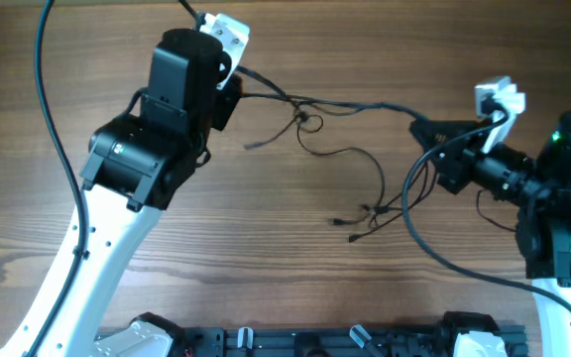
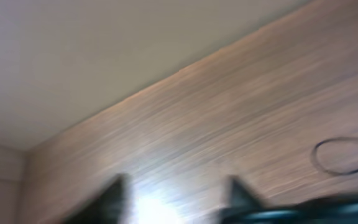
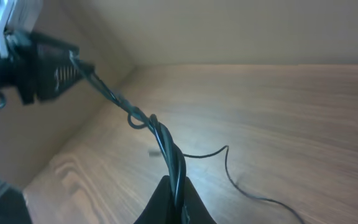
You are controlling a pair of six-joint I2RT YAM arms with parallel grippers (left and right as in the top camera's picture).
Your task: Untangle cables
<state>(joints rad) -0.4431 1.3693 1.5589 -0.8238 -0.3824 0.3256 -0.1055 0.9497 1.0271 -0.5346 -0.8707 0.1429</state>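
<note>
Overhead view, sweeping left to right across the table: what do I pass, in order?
Black-and-white left arm → black left gripper → small knot in the thin black wires → cluster of small black connector plugs → black right gripper.

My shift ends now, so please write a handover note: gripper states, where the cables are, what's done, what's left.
Left gripper: open, nothing seen between its fingers.
Right gripper: shut on the cables.
Cables: a twisted strand runs from the right gripper toward the left one, with a small knot along it; loose ends with plugs lie on the table.
Done: strands drawn out lengthwise.
Left: undo the twist and knot, separate the wires.
</note>
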